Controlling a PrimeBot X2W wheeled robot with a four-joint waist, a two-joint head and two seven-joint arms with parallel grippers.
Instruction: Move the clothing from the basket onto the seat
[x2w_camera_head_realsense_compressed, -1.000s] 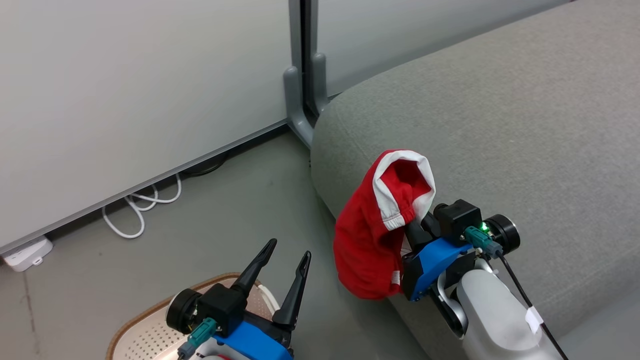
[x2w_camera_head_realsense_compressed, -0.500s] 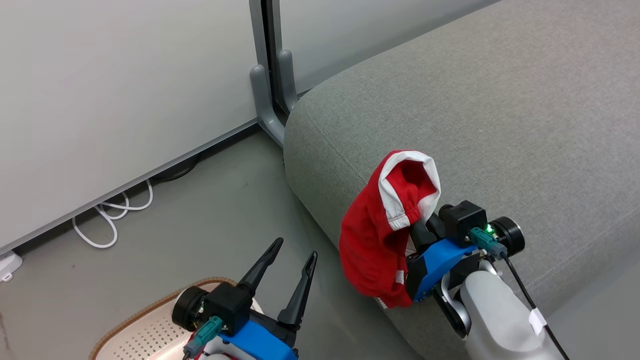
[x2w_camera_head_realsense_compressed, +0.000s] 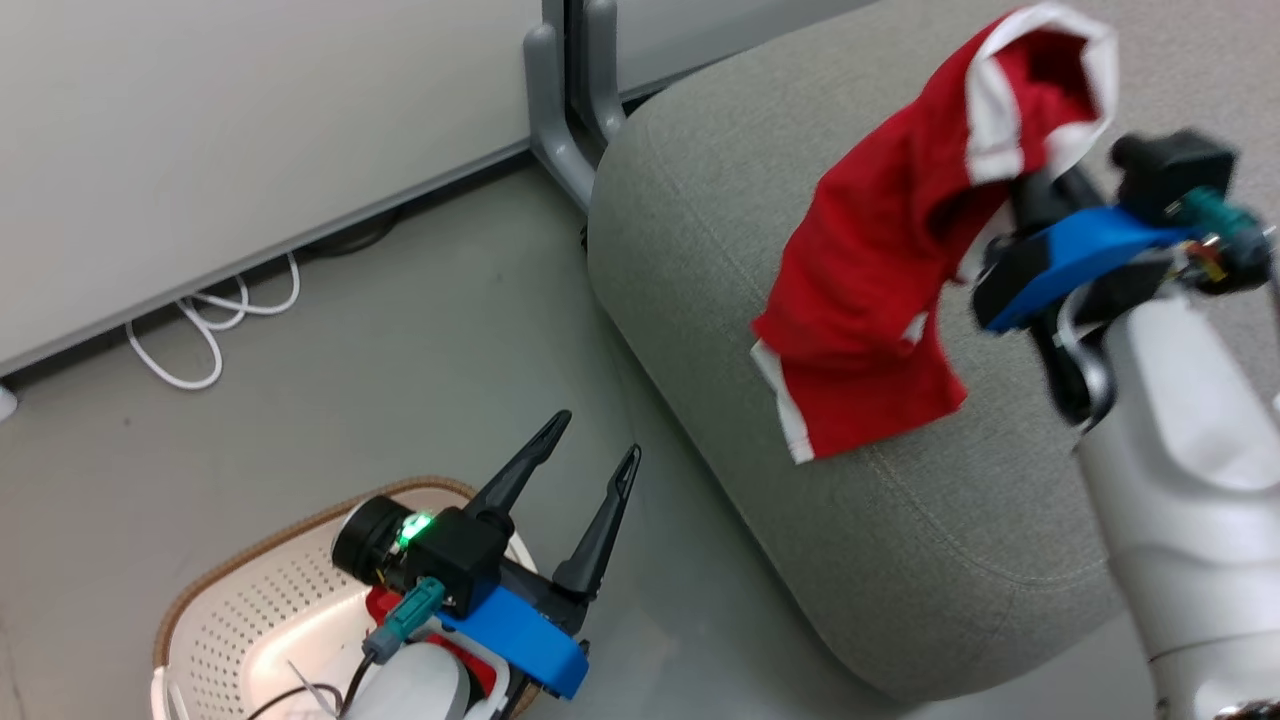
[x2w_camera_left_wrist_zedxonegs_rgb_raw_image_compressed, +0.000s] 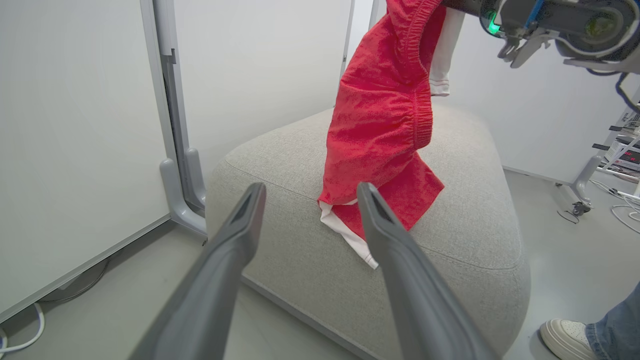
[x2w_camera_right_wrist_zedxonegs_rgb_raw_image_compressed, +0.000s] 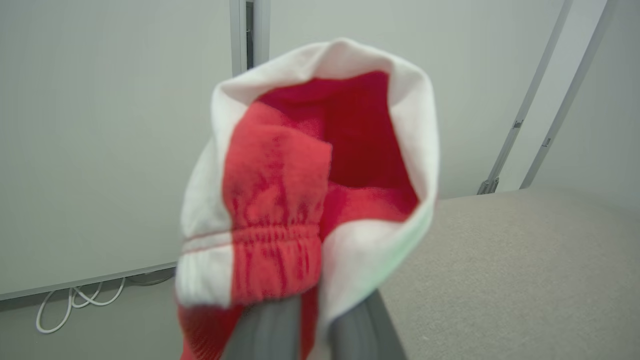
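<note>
Over the seat's near corner, the right gripper (x2w_camera_right_wrist_zedxonegs_rgb_raw_image_compressed: 312, 320) held one red garment (x2w_camera_head_realsense_compressed: 880, 270) aloft, its two fingers pinched together on the gathered, elasticated waistband. The white-banded lower hem looked to be just touching the grey seat (x2w_camera_head_realsense_compressed: 900, 520). Transfer of this piece appeared nearly finished, with only the release left to do. More work was left: a scrap of red cloth (x2w_camera_head_realsense_compressed: 383, 603) showed in the basket (x2w_camera_head_realsense_compressed: 250, 560) beneath the left gripper (x2w_camera_head_realsense_compressed: 598, 433), whose fingers stood apart and empty above it. How many pieces lay there could not be told. The garment was soft, matt and limp, hanging in loose folds. The seat was coarse woven upholstery with rounded corners and a stitched seam — the basket, cream perforated plastic with a brown woven-look rim.
</note>
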